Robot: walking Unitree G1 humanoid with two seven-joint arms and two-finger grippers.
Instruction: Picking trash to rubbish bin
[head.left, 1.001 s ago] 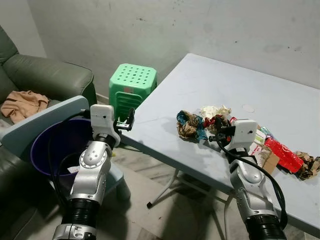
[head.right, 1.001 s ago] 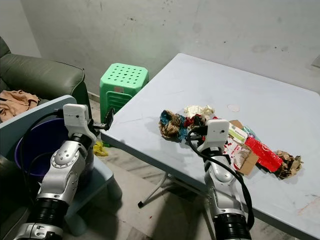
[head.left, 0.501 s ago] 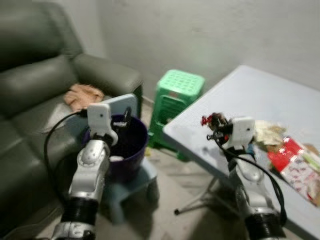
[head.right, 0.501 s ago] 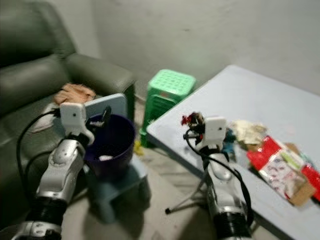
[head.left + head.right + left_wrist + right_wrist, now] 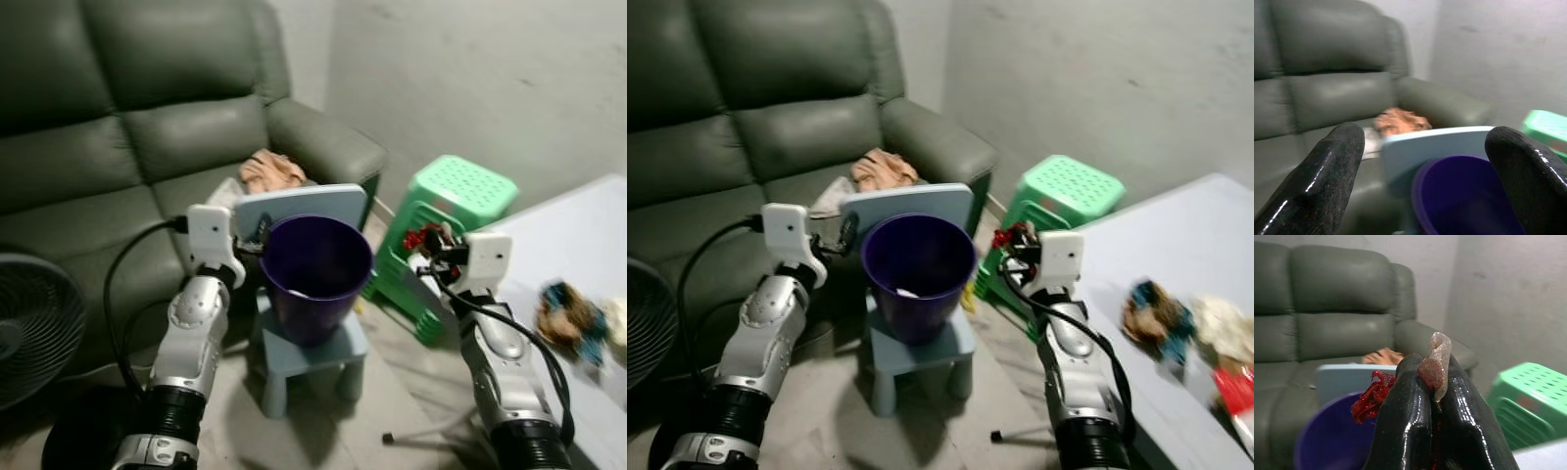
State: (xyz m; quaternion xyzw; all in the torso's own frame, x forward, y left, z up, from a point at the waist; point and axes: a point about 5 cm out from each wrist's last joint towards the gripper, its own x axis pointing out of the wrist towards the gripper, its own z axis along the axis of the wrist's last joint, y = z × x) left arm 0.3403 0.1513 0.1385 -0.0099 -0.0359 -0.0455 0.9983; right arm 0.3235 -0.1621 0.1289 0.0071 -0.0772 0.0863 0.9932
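Beside the green sofa (image 5: 147, 108), a purple rubbish bin (image 5: 313, 269) stood on a small pale-blue chair (image 5: 309, 357), its pale-blue backrest rising behind the rim. A scrap of something pale lay at the bottom of the bin. The right gripper (image 5: 428, 245) hung in the air just to the right of the bin, between it and a green plastic stool (image 5: 451, 211), with its two black fingers (image 5: 1408, 416) pressed together on a piece of red trash (image 5: 1371, 399); a brownish, glittery crumpled strip of the same wrapper stuck up between the fingertips. The trash was held level with the bin's rim, not over its opening. The left gripper (image 5: 263, 235) sat at the left side of the bin close to the rim and backrest, its fingers (image 5: 1322, 171) spread wide apart with nothing between them. A crumpled orange-brown cloth (image 5: 274, 168) lay on the sofa seat behind the backrest. At the far right, the edge of the pale desk (image 5: 1185, 255) carried more rubbish: a blue-and-brown crumpled wrapper (image 5: 1156, 313), a whitish wad (image 5: 1223, 323) and a bit of red packaging (image 5: 1236, 387). A dark round fan (image 5: 29, 323) stood at the left edge, in front of the sofa. The green plastic stool stood between the bin and the desk, just behind the right gripper.
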